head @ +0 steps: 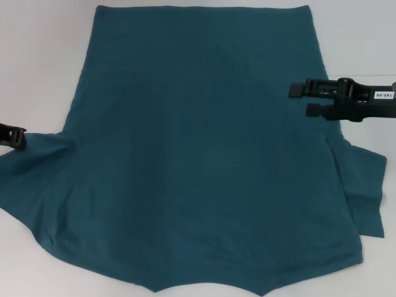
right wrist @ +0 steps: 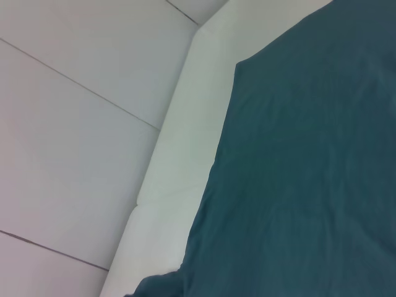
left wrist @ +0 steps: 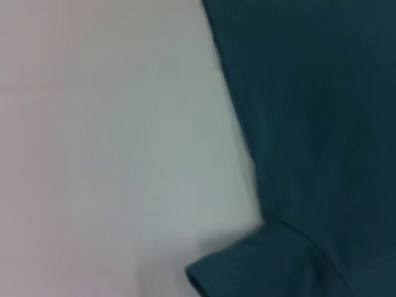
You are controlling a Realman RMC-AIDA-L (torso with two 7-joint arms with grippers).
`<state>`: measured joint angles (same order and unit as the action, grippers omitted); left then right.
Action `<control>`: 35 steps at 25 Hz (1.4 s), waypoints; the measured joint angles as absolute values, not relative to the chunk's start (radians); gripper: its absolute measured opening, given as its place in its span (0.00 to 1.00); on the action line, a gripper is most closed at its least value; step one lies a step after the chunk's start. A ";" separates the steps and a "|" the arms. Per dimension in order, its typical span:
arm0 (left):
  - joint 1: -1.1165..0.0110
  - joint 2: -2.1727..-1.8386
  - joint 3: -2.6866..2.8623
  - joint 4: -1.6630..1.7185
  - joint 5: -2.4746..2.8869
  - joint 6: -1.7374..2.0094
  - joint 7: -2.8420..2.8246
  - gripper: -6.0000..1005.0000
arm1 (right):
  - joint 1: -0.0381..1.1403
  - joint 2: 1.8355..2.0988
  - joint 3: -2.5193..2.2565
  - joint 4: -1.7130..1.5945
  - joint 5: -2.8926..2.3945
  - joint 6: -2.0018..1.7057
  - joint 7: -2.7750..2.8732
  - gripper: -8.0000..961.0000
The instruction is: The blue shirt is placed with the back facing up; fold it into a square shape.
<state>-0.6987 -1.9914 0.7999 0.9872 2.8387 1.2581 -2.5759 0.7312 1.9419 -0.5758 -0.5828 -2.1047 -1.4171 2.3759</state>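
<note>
The blue shirt (head: 204, 154) lies spread flat on the white table (head: 37, 55), plain side up, with its hem at the far end. I think the folding has hardly begun, since the right sleeve lies open and no fold shows. The right gripper (head: 303, 99) hovers over the shirt's right edge with its fingers apart. The left gripper (head: 15, 137) is at the left sleeve, with its fingers closed on the cloth. Only the right wrist view shows the floor (right wrist: 68, 142) beyond the table

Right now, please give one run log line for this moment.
blue shirt: flat, unfolded, on white table | left claw: at left sleeve | right claw: open over right edge
</note>
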 joint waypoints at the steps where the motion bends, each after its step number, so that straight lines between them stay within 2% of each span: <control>1: -0.707 -1.992 0.806 0.989 2.847 1.279 -2.604 0.02 | 0.730 1.942 -0.576 -0.583 -2.105 -1.417 2.376 0.90; 23: -0.951 -1.992 0.956 0.875 2.858 1.434 -2.876 0.03 | 0.736 1.944 -0.580 -0.581 -2.107 -1.414 2.376 0.89; 35: -0.993 -2.008 0.948 0.810 2.853 1.373 -2.873 0.03 | 0.735 1.944 -0.580 -0.581 -2.108 -1.418 2.376 0.88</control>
